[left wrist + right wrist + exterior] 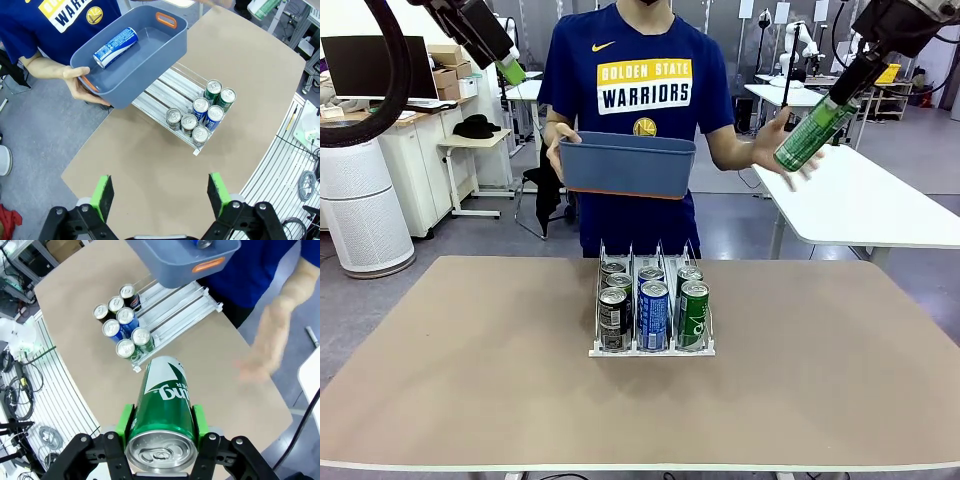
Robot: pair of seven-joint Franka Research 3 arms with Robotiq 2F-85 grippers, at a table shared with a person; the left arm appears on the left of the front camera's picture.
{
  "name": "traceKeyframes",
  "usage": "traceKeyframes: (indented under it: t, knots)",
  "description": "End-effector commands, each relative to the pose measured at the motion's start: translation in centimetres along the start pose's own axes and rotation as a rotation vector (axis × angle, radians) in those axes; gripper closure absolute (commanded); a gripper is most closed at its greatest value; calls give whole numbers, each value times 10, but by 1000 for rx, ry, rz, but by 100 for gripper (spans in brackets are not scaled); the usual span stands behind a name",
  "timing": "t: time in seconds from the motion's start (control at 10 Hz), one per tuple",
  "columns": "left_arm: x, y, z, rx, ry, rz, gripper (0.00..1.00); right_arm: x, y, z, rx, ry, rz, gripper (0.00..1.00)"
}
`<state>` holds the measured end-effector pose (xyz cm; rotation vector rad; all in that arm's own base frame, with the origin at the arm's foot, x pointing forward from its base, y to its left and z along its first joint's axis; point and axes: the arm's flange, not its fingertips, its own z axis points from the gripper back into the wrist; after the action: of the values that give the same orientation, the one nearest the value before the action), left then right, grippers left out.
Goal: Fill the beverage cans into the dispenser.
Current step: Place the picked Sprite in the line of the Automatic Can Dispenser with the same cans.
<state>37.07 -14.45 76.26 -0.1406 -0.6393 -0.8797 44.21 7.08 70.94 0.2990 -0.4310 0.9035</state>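
1. My left gripper (pixel 160 195) hangs high over the left side of the table (pixel 470 380), fingers spread wide with nothing between them.
2. The dispenser (pixel 167 90) sits midway between the table's left and right edges, running from about the middle back to the far edge.
3. Seven cans stand upright, packed at its near end: three dark cans (pixel 613 320) in the left lane, two blue-and-white cans (pixel 653 315) in the middle lane, two green cans (pixel 693 315) in the right lane.
4. My right gripper (pixel 160 427) is raised over the table's right side, clamped on a tilted green can (pixel 165 405), with the pads on opposite sides near its silver top.
5. Just behind that can I see the person's open hand (pixel 790 140), blurred.
6. At the far edge the person's other hand (pixel 557 150) holds a blue bin (pixel 625 165) above the dispenser's far end. A single blue-and-white can (pixel 115 47) lies on its side inside.
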Motion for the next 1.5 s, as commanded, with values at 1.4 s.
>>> traceKeyframes:
  t: [1.4]
  knots:
    - [-1,0,0,-4,5,6,0,-54,106,-62,-197,-17,-162,42]
